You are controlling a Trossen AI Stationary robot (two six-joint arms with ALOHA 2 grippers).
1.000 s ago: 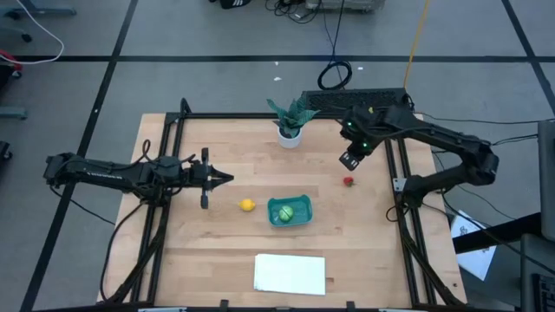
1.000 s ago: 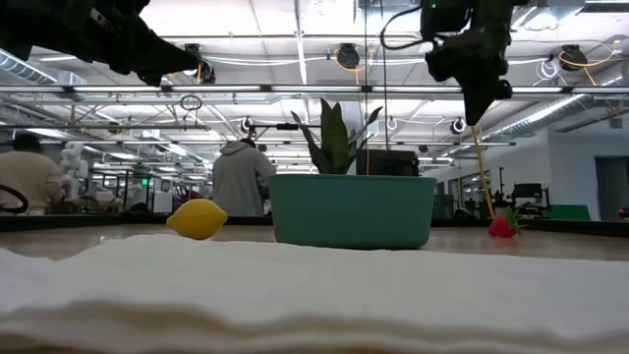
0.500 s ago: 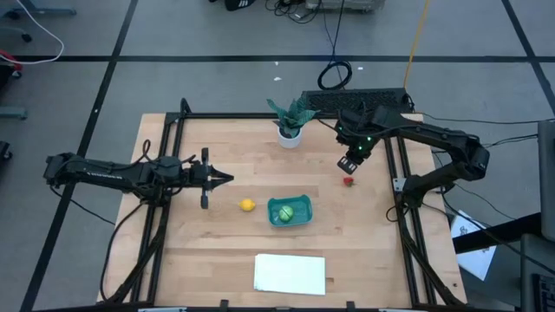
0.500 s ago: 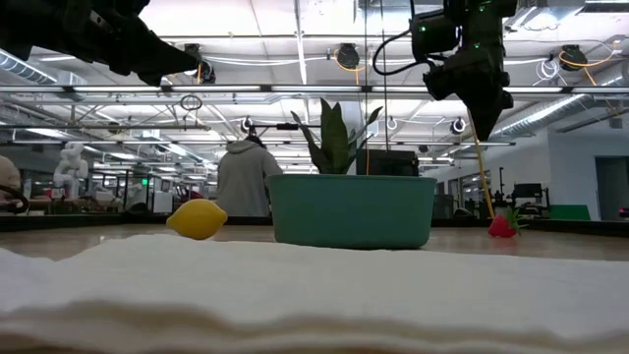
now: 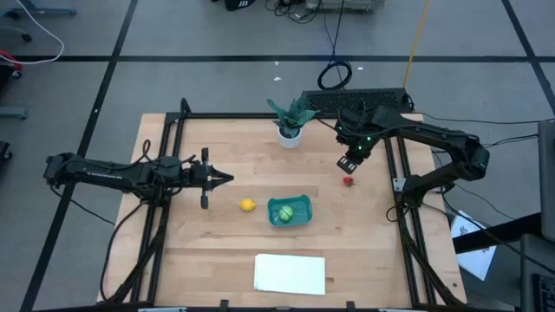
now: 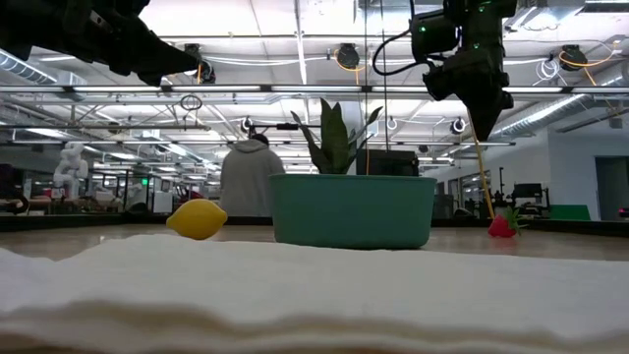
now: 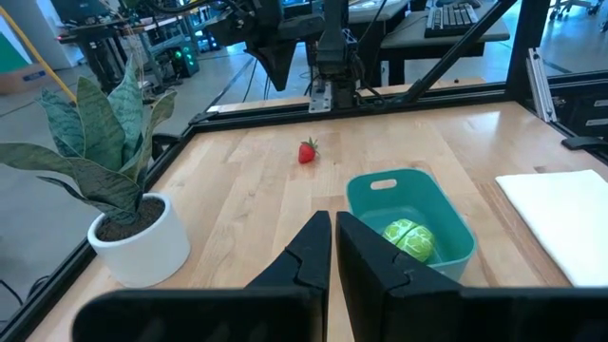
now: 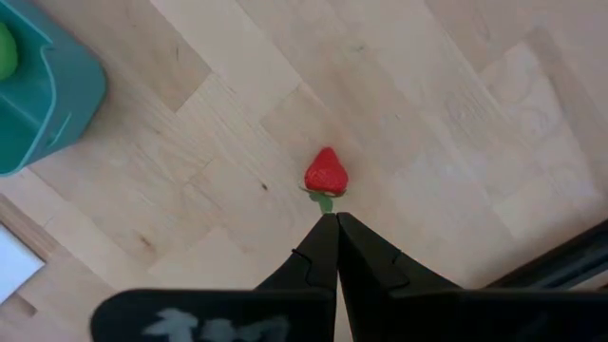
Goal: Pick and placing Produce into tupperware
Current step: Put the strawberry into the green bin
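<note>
Three produce pieces point(image 5: 248, 205), one tupperware point(image 5: 301, 210), one plant point(image 5: 290, 121).

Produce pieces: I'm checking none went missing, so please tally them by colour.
Green: 1, green piece in the tupperware
Yellow: 1, lemon on the table
Red: 1, strawberry on the table
Total: 3

Grey floor point(image 5: 217, 35) crossed by dark lines; a person point(image 6: 247, 177) stands under ceiling pipes.
</note>
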